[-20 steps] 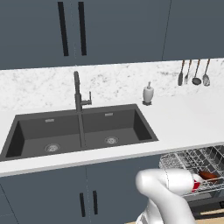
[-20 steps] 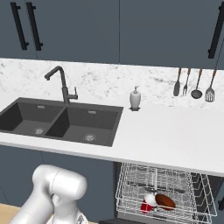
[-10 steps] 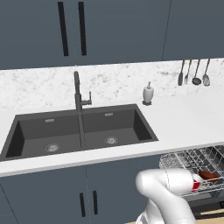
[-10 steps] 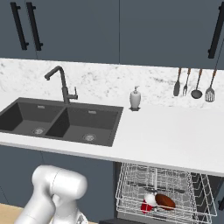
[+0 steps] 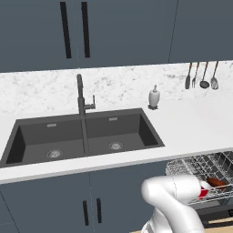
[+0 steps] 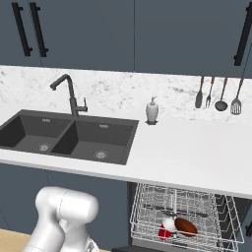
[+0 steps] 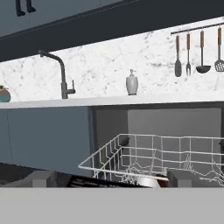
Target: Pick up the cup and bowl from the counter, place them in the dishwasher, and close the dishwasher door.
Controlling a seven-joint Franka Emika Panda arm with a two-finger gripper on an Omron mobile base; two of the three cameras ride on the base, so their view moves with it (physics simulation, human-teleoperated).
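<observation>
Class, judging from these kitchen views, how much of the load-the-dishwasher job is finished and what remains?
Done: the cup and bowl lie in the pulled-out rack of the dishwasher, off the counter. In hand: nothing visibly; the gripper's state cannot be told. Left: pushing the rack in and closing the door.
</observation>
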